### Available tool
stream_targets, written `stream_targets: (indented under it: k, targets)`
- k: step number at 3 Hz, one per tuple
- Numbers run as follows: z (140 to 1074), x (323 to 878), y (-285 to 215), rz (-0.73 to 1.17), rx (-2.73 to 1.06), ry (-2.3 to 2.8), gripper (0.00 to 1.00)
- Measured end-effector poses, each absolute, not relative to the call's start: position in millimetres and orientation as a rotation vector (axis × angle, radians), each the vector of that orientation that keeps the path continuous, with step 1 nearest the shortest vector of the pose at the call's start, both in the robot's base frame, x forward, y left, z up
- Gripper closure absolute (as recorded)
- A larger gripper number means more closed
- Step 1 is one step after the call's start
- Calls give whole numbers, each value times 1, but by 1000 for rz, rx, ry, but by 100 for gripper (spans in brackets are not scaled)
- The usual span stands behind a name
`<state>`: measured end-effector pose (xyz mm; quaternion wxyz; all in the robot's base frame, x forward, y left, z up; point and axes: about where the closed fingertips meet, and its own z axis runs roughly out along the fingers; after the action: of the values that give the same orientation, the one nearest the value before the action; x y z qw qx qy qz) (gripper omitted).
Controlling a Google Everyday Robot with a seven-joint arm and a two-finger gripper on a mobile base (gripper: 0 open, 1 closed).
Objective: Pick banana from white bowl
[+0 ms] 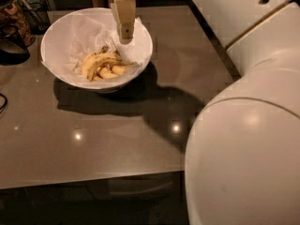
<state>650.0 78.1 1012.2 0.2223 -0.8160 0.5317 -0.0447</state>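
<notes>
A large white bowl (61, 32) lined with crumpled white paper stands at the back left of the grey table. Inside it lies a pile of yellow bananas; the longest, strongly curved banana (96, 60) arcs over the top of the pile, above the shorter, paler ones (115, 71). My gripper (124, 35) hangs over the bowl's right inner side, pointing down, just above and to the right of the bananas. It holds nothing that I can see.
The grey table (117, 125) stretches toward me. Dark objects (11, 50) stand at its left edge, with clutter (14, 13) behind them. My white arm (248, 125) fills the right side of the view and casts a shadow beside the bowl.
</notes>
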Motion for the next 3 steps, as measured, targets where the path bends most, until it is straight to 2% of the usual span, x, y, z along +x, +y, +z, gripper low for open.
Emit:
stream_targets:
  k: [2,3]
  targets:
    - [960,665,93,76,-2279,1534,0]
    - [959,670,99,69,-2261,1521,0]
